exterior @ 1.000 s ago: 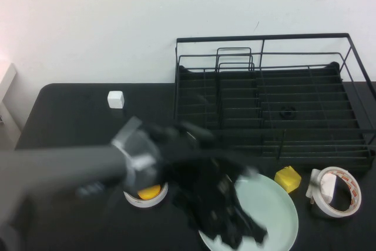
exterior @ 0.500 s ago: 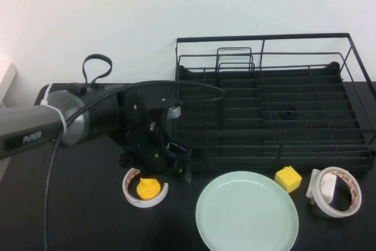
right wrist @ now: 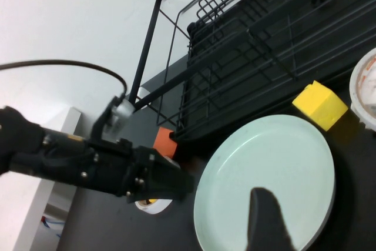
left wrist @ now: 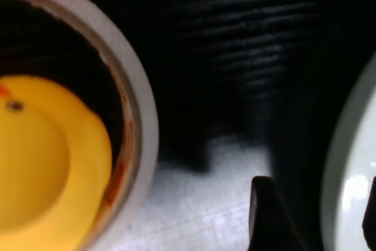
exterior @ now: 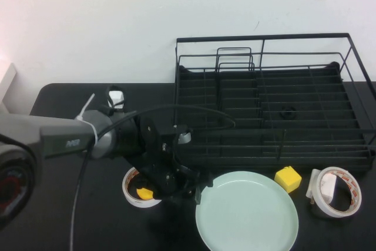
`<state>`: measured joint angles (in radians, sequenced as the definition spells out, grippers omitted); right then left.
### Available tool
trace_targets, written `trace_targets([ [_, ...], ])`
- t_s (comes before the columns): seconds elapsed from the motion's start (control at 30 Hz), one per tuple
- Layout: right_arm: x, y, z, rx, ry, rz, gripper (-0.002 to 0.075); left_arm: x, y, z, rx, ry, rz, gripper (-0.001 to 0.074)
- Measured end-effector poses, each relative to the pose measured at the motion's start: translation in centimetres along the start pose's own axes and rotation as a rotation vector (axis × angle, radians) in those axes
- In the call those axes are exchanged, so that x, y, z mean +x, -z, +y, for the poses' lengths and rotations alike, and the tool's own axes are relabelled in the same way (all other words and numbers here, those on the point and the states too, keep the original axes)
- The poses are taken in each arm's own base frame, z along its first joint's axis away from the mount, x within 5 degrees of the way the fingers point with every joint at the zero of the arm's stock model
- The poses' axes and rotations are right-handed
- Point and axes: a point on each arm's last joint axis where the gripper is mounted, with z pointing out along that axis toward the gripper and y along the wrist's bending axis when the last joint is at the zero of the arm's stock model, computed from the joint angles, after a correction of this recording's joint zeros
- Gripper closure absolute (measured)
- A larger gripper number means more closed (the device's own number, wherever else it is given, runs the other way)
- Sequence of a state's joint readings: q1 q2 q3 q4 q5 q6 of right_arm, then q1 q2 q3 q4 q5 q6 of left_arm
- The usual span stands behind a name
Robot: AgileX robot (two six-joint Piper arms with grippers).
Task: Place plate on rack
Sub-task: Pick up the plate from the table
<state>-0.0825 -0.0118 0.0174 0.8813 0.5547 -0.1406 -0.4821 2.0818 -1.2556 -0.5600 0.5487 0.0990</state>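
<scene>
The pale mint-green plate (exterior: pixel 247 213) lies flat on the black table in front of the black wire rack (exterior: pixel 270 104). My left gripper (exterior: pixel 191 187) is low at the plate's left edge. In the left wrist view it (left wrist: pixel 320 216) is open. One finger (left wrist: pixel 267 218) is over the table and the other is over the plate (left wrist: pixel 352 192), so the jaws straddle the rim. My right gripper (right wrist: pixel 320 233) is out of the high view. It hovers open and empty above the plate (right wrist: pixel 264 174). The rack (right wrist: pixel 247 57) holds no dishes.
A white tape ring (exterior: pixel 144 191) with a yellow duck inside sits just left of the left gripper. A yellow block (exterior: pixel 288 178) and a second tape roll (exterior: pixel 336 191) lie right of the plate. A white cube (exterior: pixel 116 97) is at the back left. An orange block (right wrist: pixel 164 141) sits by the rack's front corner.
The left arm swept off the plate toward the rack's front-left corner. It has since come down to the plate's left edge. The plate has not moved.
</scene>
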Motion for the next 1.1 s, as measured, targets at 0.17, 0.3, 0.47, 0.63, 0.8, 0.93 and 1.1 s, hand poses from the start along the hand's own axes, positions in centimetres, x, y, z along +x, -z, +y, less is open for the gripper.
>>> trace_targets([
  [0.17, 0.0, 0.0, 0.0, 0.000, 0.000, 0.000, 0.0344, 0.0, -1.4, 0.3, 0.013, 0.001, -0.007, 0.0423],
  [0.3, 0.0, 0.0, 0.0, 0.000, 0.000, 0.000, 0.0344, 0.0, -1.8, 0.2, 0.040, -0.009, -0.010, 0.0423],
  [0.47, 0.0, 0.0, 0.0, 0.000, 0.000, -0.002, 0.0344, -0.1, -1.8, -0.2, 0.090, -0.012, -0.022, 0.0423],
  [0.63, 0.0, 0.0, 0.0, 0.000, 0.000, -0.002, 0.0344, -0.1, -1.9, -0.4, 0.119, -0.029, -0.024, 0.0423],
  [0.8, 0.0, 0.0, 0.0, 0.001, 0.002, -0.002, 0.0344, 0.0, -2.4, -0.3, 0.122, -0.033, -0.009, 0.0423],
  [0.93, 0.0, 0.0, 0.0, 0.001, 0.002, -0.002, 0.0344, 0.2, -3.0, -0.1, 0.126, -0.026, 0.009, 0.0425],
  [1.1, 0.0, 0.0, 0.0, 0.001, 0.002, -0.002, 0.0344, 0.4, -3.1, -0.2, 0.138, -0.020, 0.031, 0.0460],
])
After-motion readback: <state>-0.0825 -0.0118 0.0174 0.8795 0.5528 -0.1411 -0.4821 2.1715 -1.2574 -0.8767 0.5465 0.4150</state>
